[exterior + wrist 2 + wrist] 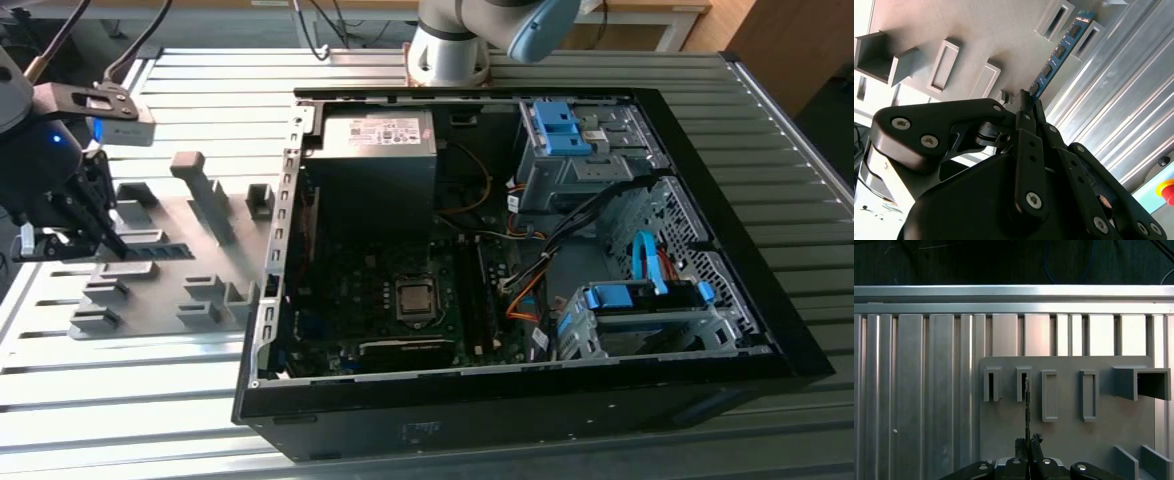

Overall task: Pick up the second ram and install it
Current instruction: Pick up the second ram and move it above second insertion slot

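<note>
Second ram tight in the hand

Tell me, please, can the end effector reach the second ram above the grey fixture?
Likely yes: the end effector sits at one end of the second ram, with nothing on the grey fixture between them.

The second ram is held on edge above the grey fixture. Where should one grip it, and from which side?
Probably its top edge, from above, squeezing the two flat faces: the second ram is held on edge above the grey fixture, its lower edge clear of the slots. The gripper pinches it this way near one end.
</note>
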You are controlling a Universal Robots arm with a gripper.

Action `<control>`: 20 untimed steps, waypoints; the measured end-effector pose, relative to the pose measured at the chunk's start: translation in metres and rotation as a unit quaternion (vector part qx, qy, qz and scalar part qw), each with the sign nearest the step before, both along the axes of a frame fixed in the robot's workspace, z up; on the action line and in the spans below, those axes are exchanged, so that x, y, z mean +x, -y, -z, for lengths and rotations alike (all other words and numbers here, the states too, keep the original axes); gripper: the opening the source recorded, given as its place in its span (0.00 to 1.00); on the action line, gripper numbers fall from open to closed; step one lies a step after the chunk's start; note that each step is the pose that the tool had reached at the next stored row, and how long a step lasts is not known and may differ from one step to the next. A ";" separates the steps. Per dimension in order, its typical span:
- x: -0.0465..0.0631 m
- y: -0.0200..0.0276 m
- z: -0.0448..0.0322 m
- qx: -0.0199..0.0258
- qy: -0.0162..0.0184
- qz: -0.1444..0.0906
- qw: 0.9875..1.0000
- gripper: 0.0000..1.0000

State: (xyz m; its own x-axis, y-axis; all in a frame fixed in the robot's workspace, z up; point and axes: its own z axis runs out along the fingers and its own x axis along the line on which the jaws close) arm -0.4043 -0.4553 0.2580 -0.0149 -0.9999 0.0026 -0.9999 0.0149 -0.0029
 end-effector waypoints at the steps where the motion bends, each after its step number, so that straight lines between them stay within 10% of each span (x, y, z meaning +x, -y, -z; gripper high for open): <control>1: 0.000 0.0000 -0.0005 0.000 0.000 0.000 1.000 0.14; 20: 0.000 0.0000 -0.0126 0.000 0.000 0.000 1.000 0.14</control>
